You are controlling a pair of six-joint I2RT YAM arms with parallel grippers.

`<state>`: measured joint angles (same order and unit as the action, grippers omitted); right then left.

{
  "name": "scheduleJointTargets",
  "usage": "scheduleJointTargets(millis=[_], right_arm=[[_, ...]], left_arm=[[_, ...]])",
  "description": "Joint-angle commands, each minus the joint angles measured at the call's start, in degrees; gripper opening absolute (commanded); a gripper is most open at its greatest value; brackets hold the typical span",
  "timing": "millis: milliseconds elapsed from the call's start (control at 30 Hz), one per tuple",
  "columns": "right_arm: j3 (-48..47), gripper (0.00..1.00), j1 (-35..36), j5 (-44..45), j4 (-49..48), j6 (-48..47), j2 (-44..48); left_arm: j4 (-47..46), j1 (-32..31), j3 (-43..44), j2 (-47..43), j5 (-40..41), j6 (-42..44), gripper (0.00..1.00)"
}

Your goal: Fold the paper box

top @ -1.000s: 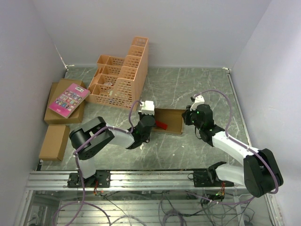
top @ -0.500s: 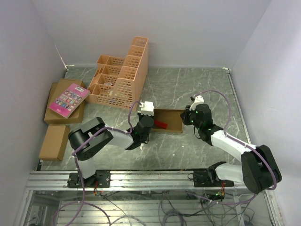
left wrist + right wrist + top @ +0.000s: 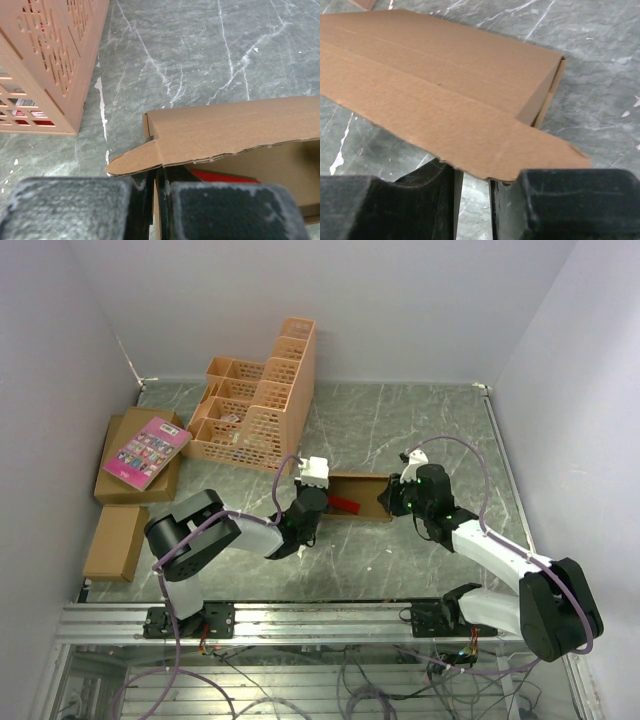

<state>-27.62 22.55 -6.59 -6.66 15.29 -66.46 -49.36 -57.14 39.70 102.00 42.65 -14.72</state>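
The paper box, on the table between the arms, looks light, thin and easily creased, so it is best pinched at wall edges or flaps: the left jaws are clamped on its end wall, the right jaws slightly parted at a flap, seemingly not clamping it.

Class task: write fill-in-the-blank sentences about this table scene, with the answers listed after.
The ___ book lies on a carton.
The thing inside the box is ___.
The left end effector is at the box's ___ end.
Missing: pink; red; left.
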Motion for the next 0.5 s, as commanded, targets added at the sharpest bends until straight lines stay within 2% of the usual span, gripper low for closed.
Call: scheduleJointTargets(millis=[0,300,467], right_arm=[[0.04,0.26,-0.3,-4.71,1.29,-0.47,1.29],[-2.51,0.4,-1.57,-9.03,8.01,-5.67,6.25],[-2.27,0.4,-3.93,-20.06,10.62,-8.99,9.9]], left_arm=[[1.93,-1.57,-0.86,-0.75,-5.07,-2.63,0.08],[2.7,-1.62,-0.2,-0.53,-4.31,-2.59,0.08],[4.49,-1.52,0.59,-0.32,-3.49,-3.25,0.07]])
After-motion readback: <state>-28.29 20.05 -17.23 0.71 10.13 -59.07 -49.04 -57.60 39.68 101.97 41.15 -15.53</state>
